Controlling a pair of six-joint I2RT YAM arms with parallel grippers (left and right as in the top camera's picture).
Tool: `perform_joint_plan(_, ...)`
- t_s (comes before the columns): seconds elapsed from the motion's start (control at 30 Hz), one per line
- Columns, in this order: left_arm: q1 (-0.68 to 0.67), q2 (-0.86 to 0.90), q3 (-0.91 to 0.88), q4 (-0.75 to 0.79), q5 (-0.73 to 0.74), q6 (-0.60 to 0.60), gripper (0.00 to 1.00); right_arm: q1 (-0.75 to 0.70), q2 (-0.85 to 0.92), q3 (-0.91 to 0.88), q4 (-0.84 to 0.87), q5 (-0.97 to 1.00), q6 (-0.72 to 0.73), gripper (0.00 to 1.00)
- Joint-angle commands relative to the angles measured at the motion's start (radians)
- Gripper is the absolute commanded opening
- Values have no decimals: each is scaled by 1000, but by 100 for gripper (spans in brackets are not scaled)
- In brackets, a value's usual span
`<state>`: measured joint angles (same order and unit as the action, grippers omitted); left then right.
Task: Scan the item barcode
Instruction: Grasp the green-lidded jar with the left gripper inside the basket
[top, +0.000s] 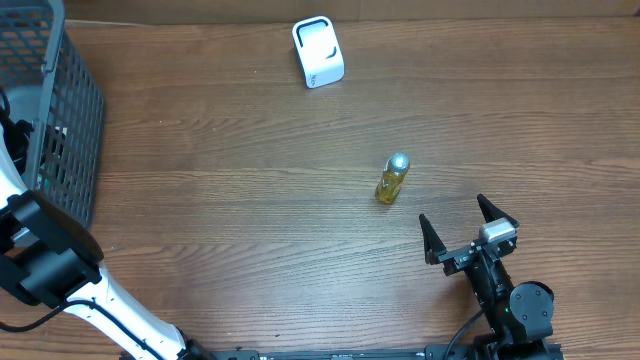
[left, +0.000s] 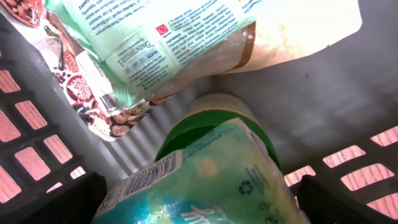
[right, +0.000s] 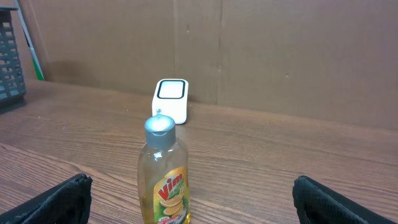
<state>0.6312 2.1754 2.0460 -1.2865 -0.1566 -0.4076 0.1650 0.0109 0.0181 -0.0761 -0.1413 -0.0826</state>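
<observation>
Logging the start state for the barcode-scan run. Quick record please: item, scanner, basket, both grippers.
item: Vim bottle, upright on the table, silver cap, nothing touching it
scanner: white scanner, at the far edge, beyond the bottle
basket: grey basket, left edge; holds a green packet, green-rimmed container, teal packet
left gripper: open, inside the basket, teal packet between its fingers
right gripper: open, empty, facing the bottle
</observation>
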Motion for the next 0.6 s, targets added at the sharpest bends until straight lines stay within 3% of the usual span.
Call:
perform_joint_plan(0.0, -29, 13, -15, 3, 43, 27, 100, -3, -6, -10, 3, 10, -3, 100)
perform_joint_plan(0.57, -39, 13, -124, 76, 49, 27, 99, -3, -6, -10, 3, 10, -3, 100)
